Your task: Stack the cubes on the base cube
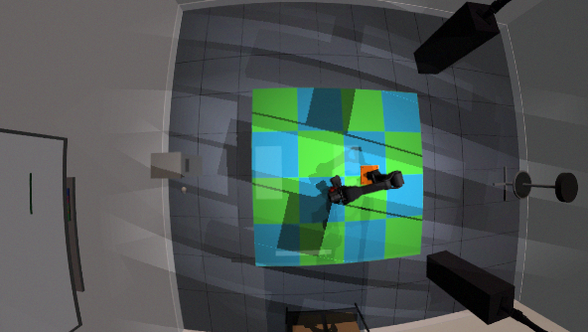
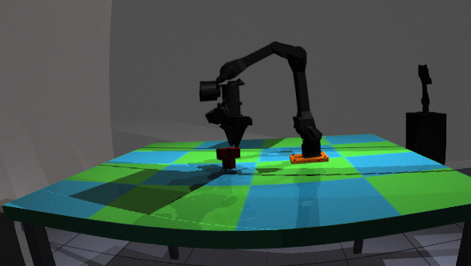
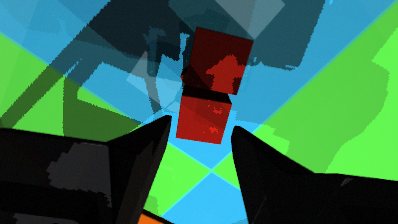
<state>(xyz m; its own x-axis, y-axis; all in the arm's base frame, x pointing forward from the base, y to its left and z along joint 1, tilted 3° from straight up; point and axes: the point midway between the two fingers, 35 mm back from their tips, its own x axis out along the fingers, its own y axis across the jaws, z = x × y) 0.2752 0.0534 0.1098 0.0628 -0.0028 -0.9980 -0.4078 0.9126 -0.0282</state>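
Two red cubes rest side by side on the base cube [image 2: 228, 163]; one cube [image 2: 221, 154] [image 3: 222, 57] overhangs on the left in the exterior view, the other cube [image 2: 235, 153] [image 3: 203, 120] on the right. Both look level. A narrow dark strip separates them in the wrist view, with their edges offset sideways; the gap's exact width cannot be told. My gripper [image 2: 234, 146] [image 3: 202, 126] is open and holds nothing. Its fingertips are just above the nearer cube, one on either side in the wrist view. The base cube is mostly hidden from above.
The checkered table [image 1: 278, 109] [image 2: 199, 217] carries the arm's orange base plate [image 1: 368, 175] [image 2: 309, 158], to the right of the stack. The arm [image 1: 367, 190] [image 2: 301, 84] reaches over from there and hides most of the stack in the top view.
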